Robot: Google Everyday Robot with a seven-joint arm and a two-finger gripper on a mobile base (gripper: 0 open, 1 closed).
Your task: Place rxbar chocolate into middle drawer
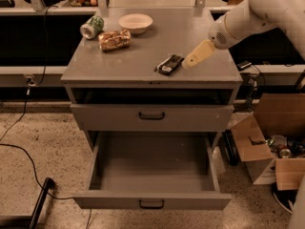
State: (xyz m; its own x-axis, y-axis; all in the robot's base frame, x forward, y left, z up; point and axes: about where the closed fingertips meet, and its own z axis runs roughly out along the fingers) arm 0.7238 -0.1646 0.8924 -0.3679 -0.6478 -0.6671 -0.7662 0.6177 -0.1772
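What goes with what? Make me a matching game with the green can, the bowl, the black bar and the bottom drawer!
Things:
1. green can
2. bowl
3. rxbar chocolate
4. middle drawer

Descriptions:
A. pulled wide open
B. lying on its side at the back corner of the cabinet top
C. flat near the front edge, next to the gripper
D. cream-coloured, upright, at the back

Pairs: 1-B, 2-D, 3-C, 4-A.

The gripper is just above the cabinet top, close beside the rxbar chocolate.
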